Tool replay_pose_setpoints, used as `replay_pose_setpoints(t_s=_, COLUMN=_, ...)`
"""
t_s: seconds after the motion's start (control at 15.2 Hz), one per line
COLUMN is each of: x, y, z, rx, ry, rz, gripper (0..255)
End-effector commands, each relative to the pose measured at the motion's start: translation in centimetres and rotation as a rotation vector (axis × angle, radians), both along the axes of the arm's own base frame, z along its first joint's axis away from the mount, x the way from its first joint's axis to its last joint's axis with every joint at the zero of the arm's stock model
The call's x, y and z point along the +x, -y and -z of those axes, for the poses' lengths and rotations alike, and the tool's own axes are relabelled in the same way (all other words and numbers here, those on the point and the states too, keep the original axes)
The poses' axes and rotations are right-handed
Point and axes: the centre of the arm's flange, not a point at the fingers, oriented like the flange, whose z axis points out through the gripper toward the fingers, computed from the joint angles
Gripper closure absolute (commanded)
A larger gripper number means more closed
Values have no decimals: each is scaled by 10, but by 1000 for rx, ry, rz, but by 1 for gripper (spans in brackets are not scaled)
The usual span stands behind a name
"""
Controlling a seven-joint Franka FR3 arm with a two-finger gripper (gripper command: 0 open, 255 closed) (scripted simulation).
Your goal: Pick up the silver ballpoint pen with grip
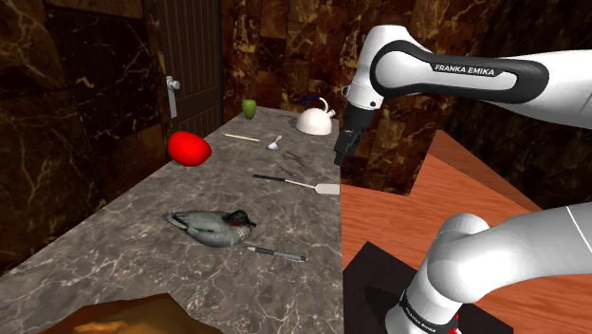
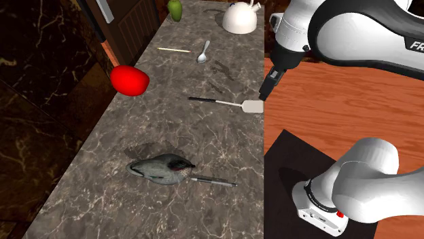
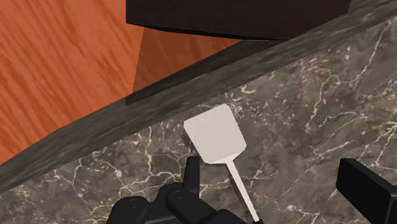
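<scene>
On my grey marble countertop (image 1: pixel 114 256) a duck figure (image 1: pixel 213 228) lies midway across, toward the near end. Farther along I see a spatula (image 1: pixel 305 183), its white blade at the edge bordering the orange wooden floor (image 1: pixel 417 228) and its handle pointing inward. A red rounded object (image 1: pixel 188 148) sits at the opposite, wall-side edge. Toward the far end lie a spoon (image 1: pixel 274 143) and a pale thin stick (image 1: pixel 242 138). A white kettle (image 1: pixel 314 120) and a small green thing (image 1: pixel 249 109) stand at the far edge. A dark door (image 1: pixel 194 57) rises beyond the far wall-side corner.
</scene>
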Motion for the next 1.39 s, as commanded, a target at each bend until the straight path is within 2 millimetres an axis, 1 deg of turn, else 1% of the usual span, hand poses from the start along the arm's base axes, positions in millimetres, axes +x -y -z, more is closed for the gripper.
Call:
replay_pose_setpoints(t_s=0.0, x=0, y=0, z=0, rx=0, ry=0, rz=0, gripper=0)
replay_pose_setpoints(t_s=0.33, x=9, y=-61, z=19, rx=7, ry=-19, rz=-97, gripper=0)
replay_pose_setpoints(t_s=0.66, x=12, y=-123, z=38, rx=13, ry=-38, rz=-195, gripper=0)
replay_pose_setpoints(t_s=0.99, x=8, y=-184, z=56, rx=20, ry=-56, rz=-292, gripper=0)
replay_pose_setpoints(t_s=1.32, x=-2, y=-245, z=74, rx=26, ry=-75, rz=-390, gripper=0)
